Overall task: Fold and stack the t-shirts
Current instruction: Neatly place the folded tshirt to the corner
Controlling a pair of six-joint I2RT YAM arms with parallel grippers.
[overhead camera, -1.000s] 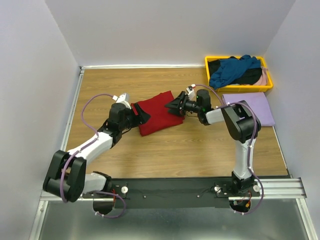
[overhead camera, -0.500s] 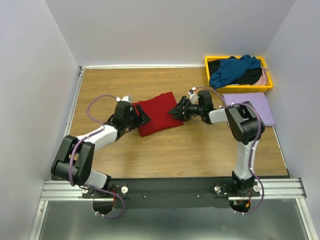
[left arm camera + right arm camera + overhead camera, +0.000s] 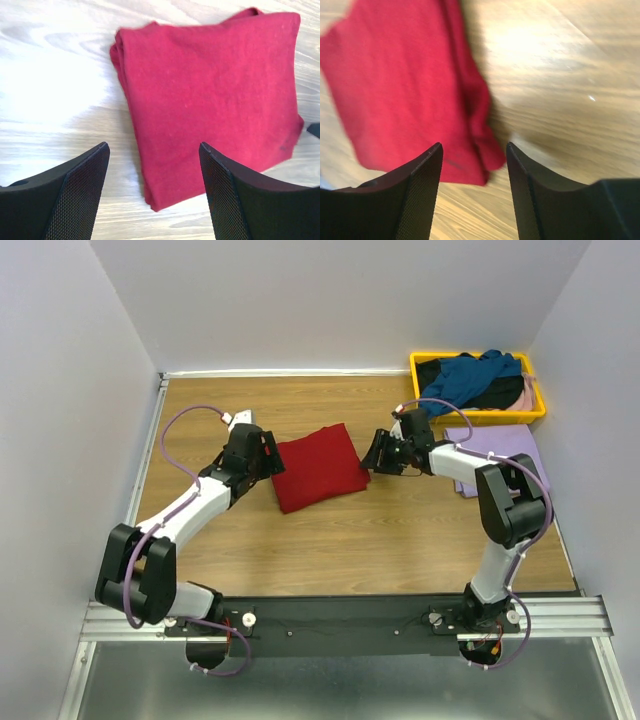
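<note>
A dark red t-shirt (image 3: 318,466), folded into a rectangle, lies flat on the wooden table; it also shows in the left wrist view (image 3: 210,95) and the right wrist view (image 3: 405,85). My left gripper (image 3: 268,455) is open and empty just off its left edge, the jaws wide apart (image 3: 155,190). My right gripper (image 3: 378,453) is open and empty just off its right edge (image 3: 472,190). A folded lavender t-shirt (image 3: 510,455) lies at the right, partly under the right arm. Teal blue (image 3: 470,380), black and pale pink t-shirts lie heaped in the yellow tray (image 3: 478,416).
The yellow tray stands at the back right corner against the wall. White walls close in the table on the left, back and right. The arms' base rail runs along the near edge.
Both grippers have drawn back from the red t-shirt, the left one to the left, the right one to the right. The shirt now lies free and folded.
</note>
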